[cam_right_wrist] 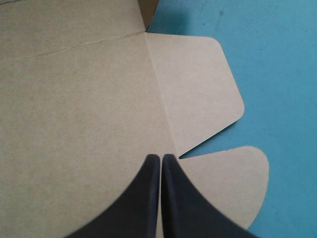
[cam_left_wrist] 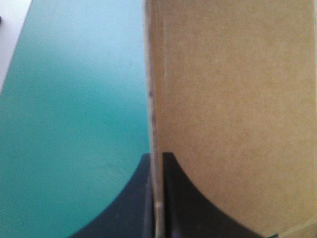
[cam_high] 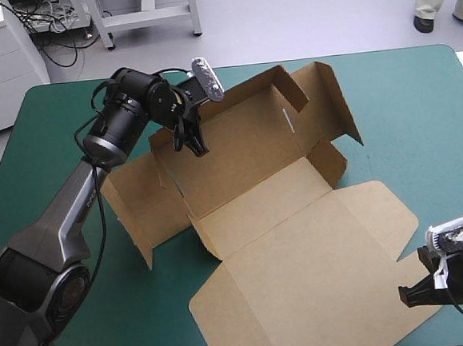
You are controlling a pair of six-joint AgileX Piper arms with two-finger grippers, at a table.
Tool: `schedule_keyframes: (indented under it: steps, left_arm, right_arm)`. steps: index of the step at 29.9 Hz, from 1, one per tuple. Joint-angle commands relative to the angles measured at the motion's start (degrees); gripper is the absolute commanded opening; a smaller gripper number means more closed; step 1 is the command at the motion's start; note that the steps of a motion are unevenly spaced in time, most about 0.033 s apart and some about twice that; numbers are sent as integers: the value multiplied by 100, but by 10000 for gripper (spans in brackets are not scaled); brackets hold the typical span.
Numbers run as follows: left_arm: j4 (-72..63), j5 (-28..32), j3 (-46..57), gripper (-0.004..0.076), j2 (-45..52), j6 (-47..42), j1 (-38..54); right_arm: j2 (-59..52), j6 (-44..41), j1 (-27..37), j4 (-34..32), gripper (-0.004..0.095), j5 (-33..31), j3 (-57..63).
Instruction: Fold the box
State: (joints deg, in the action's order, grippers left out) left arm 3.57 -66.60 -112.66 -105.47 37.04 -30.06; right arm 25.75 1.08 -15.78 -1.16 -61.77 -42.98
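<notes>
box (cam_high: 301,240), raised edge between left fingers (cam_left_wrist: 185,208)

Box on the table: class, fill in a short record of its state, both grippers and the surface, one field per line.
Box: brown, part folded, lid flat at the near side
Walls: raised at the far and left sides
Left gripper: shut on the box, a raised wall's edge in its grip
Right gripper: shut, over the lid by the slit between two flaps
Table: teal-green cover
</notes>
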Motion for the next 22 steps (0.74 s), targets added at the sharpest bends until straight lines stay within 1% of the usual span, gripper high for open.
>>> schedule_keyframes:
  steps: [1,7,12,17,19,22]
  left_arm:
    - [478,650,-203,-33,444,173,-304]
    - [691,972,54,-33,748,591,-810]
    - [1576,1765,964,-33,1285,597,-1302]
    - [2584,2865,2273,-33,1922,62,-1647]
    - [2918,3299,2745,-33,2127,-297,-1659]
    - [3398,3724,3400,-33,2411,-883,-1659]
  right_arm:
    - [-17,-108,26,-26,-4,333,-156]
    - [-17,-108,26,-26,-4,364,-189]
    - [-17,-108,26,-26,-4,388,-189]
    - [-17,-159,26,-69,-4,388,-189]
    - [-17,-159,26,-69,-4,388,-189]
    - [-17,-185,26,-69,-4,388,-189]
